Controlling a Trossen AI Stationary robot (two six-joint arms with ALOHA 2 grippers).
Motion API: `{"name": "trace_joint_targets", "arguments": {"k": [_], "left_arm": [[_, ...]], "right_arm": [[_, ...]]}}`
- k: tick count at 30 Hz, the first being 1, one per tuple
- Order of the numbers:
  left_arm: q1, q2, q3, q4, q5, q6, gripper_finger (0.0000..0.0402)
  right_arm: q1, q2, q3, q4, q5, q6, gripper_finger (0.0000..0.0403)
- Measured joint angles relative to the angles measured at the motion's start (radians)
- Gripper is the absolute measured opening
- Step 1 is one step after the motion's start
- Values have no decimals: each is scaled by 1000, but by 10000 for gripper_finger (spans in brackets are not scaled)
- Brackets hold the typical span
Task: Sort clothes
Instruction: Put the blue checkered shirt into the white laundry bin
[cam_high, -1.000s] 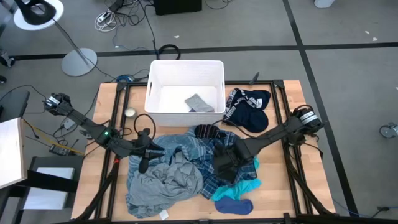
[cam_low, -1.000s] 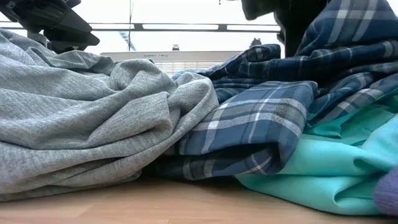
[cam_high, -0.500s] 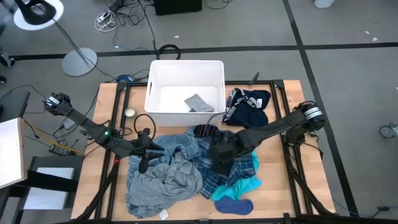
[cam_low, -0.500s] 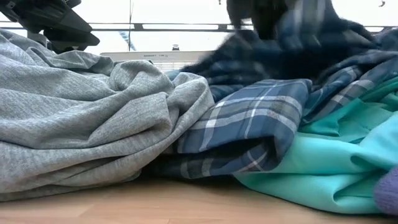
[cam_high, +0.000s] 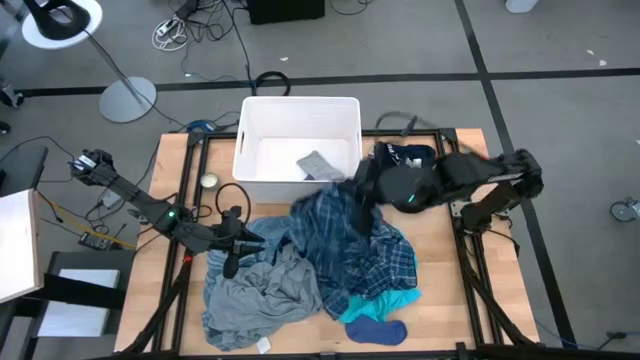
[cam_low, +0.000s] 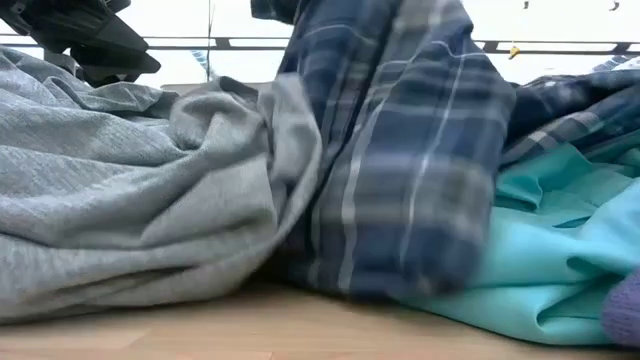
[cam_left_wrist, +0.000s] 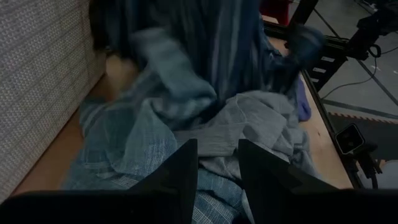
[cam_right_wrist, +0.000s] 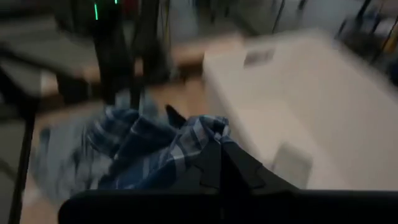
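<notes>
My right gripper (cam_high: 358, 188) is shut on the blue plaid shirt (cam_high: 365, 245) and holds it up beside the white bin (cam_high: 255, 150). The shirt also shows in the low view (cam_low: 400, 150). My left gripper (cam_high: 240, 240) is open at the pile's left side, its fingers (cam_left_wrist: 180, 180) over the grey-blue striped top (cam_left_wrist: 124, 143). The grey shirt (cam_high: 260, 295) lies at the near left. The turquoise garment (cam_high: 385, 300) and a dark blue sock (cam_high: 377, 330) lie at the pile's near side. The navy white-striped piece (cam_high: 400, 160) lies partly under the right arm. My right gripper pinches a bunched fold of the plaid shirt (cam_right_wrist: 202, 134) between its two shut fingers. The shirt hangs below the gripper. Its lower part (cam_high: 385, 265) lies on the pile over the turquoise garment.
The white bin stands at the table's far edge with a small grey piece (cam_high: 320, 166) inside. Bare wood shows to the right of the pile (cam_high: 445, 270). Cables lie at the table's left (cam_high: 225, 195). The table frame's black rails (cam_high: 470, 250) run along its edges.
My right gripper has risen and gone toward the table's far edge and the bin, after shutting on the plaid shirt. The shirt's upper part has been drawn up out of the pile and now hangs. Its lower part stays on the pile.
</notes>
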Motion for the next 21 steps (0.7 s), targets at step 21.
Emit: {"name": "trace_joint_targets", "arguments": {"k": [21], "left_arm": [[0, 0, 0, -39, -37, 6, 121]], "right_arm": [[-374, 93, 169, 838, -491, -443, 0]]}}
